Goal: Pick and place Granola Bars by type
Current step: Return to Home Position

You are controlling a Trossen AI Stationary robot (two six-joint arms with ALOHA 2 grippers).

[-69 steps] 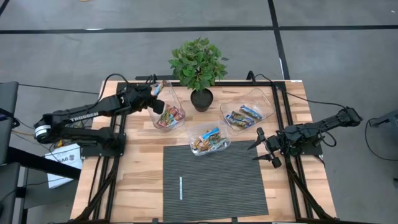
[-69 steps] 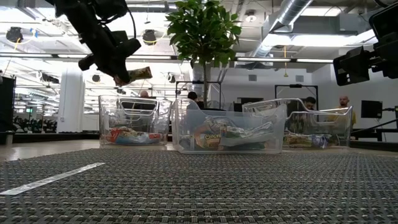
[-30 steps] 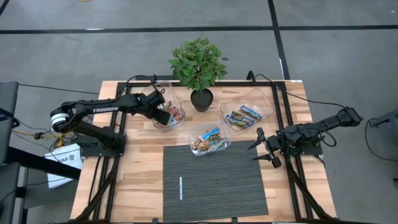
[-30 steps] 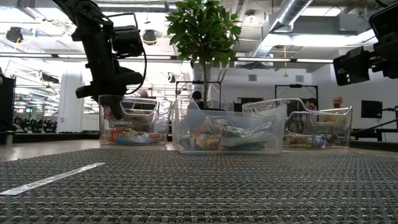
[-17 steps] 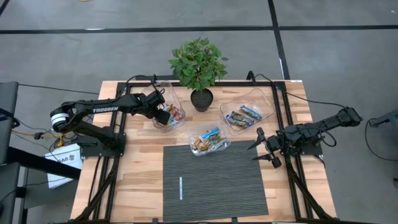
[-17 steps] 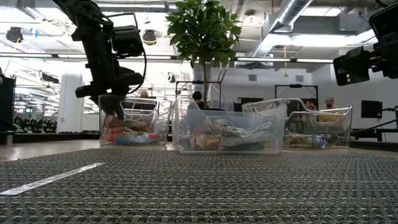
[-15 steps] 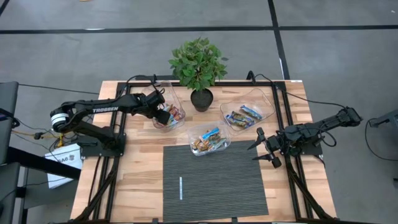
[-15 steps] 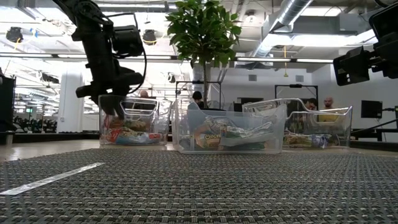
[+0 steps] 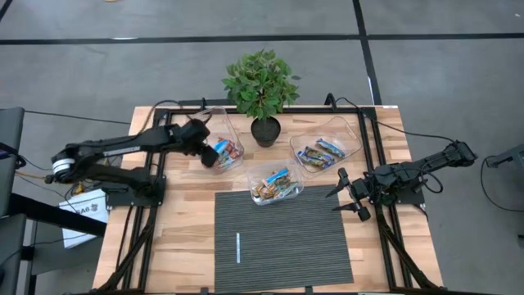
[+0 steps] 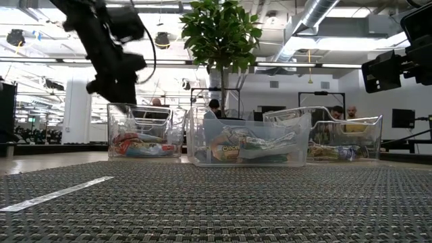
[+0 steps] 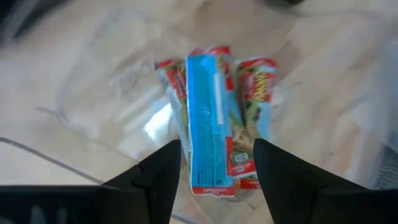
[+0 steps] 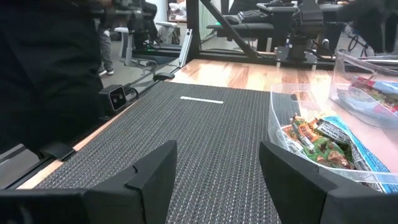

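Bins: three of clear plastic, left bin [image 9: 219, 115], middle bin [image 9: 255, 175], right bin [image 9: 345, 125], at the grey woven mat's [image 9: 282, 238] 11, 12 and 1 o'clock.
Granola bars [image 9: 228, 151]: shiny-wrapped, heaped in the left and middle bins, uncountable; a few in the right bin.
Left gripper [image 9: 208, 156]: above the left bin, fingers spread, empty.
Right gripper [image 9: 341, 193]: at the mat's 2 o'clock, fingers spread, empty.

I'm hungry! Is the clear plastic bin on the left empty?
Not empty: shiny red-wrapped granola bars lie inside the clear bin.

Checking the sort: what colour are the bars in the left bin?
Granola bars mostly red, one showing a light-blue face; clearest in the left wrist view.
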